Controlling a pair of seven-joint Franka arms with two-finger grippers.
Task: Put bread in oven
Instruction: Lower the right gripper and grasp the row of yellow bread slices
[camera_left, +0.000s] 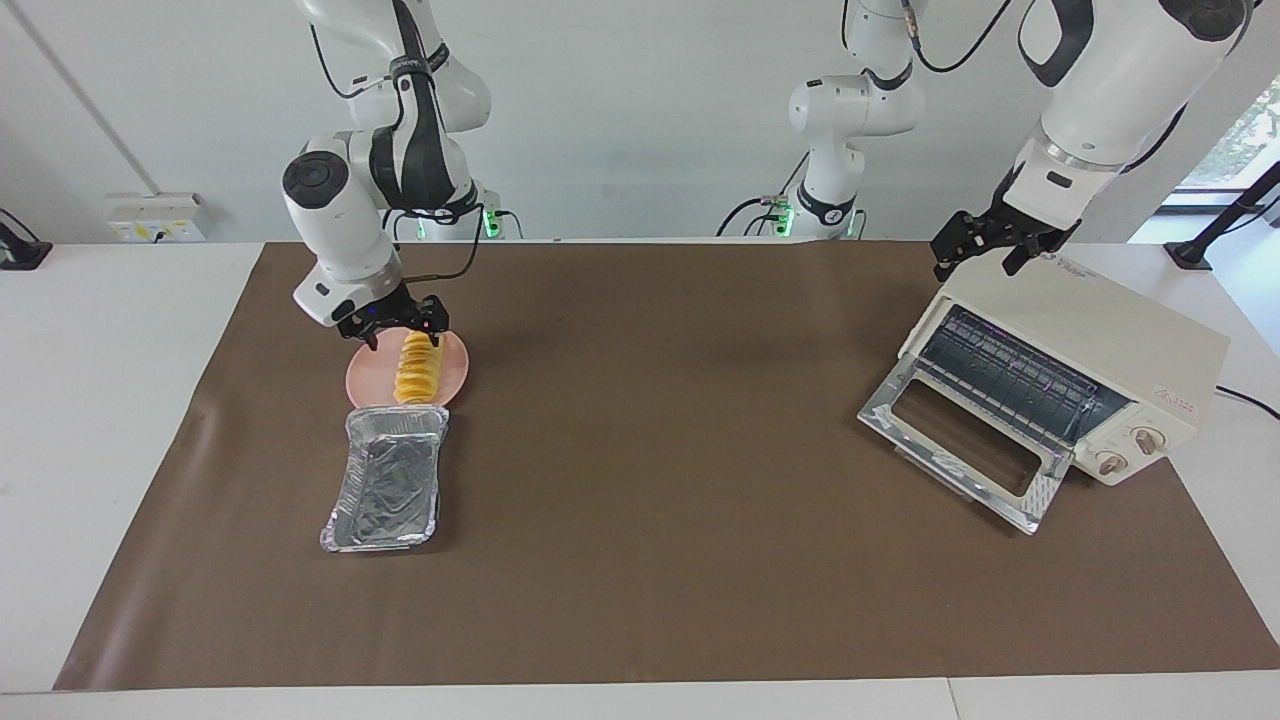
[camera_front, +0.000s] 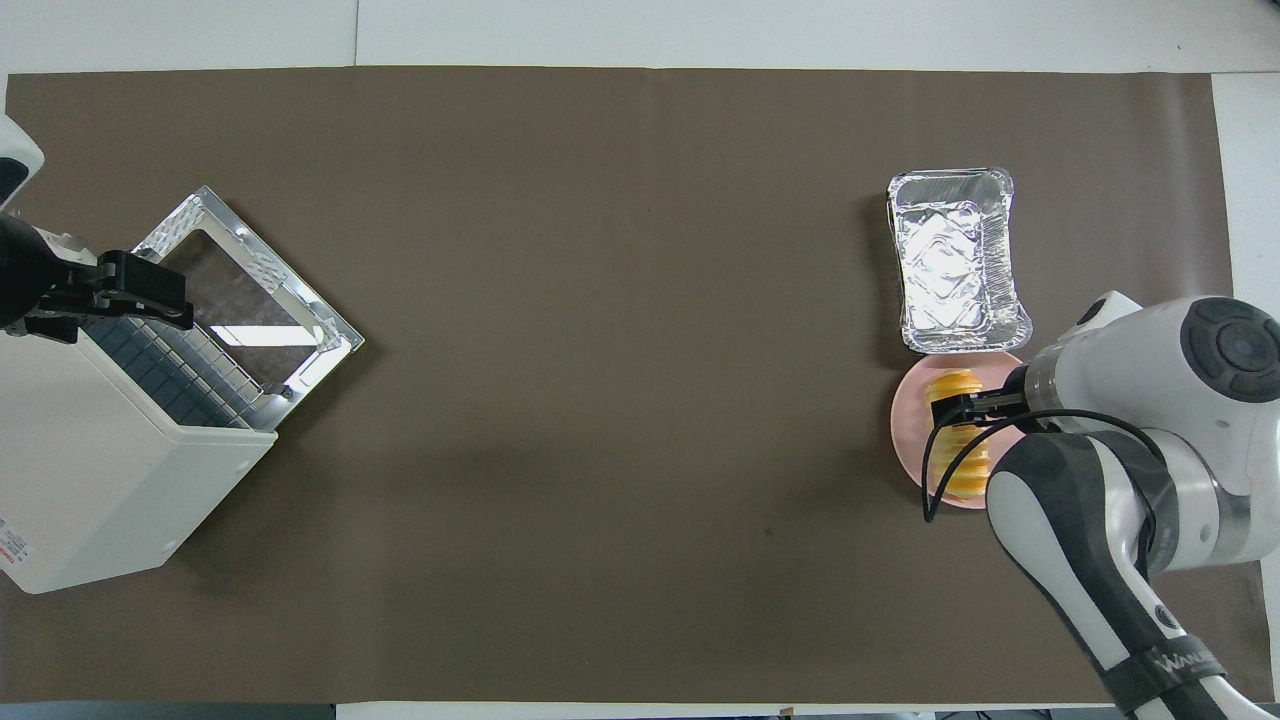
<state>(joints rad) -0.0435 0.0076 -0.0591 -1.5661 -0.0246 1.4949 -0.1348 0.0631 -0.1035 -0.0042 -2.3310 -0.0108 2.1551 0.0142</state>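
Bread (camera_left: 420, 366) on plate (camera_left: 365, 375); foil tray (camera_left: 388, 485) touching it, farther from robots.

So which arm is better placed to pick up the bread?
The right: its open gripper hangs right over the bread on the plate. The left gripper waits over the oven.

Two fixed cameras cover the desk (camera_left: 120, 420). The facing view looks from high up across the desk toward the robots, slanting down, so both arm bases and the wall show along its top and the whole brown mat (camera_left: 660, 500) fits in frame. The overhead view hangs high above the robots' own edge and looks steeply down and forward, filled almost entirely by the mat. Both stand well back. They share the mat from end to end, half a turn apart: the oven (camera_left: 1090, 380) at one view's right edge sits at the other's left edge.
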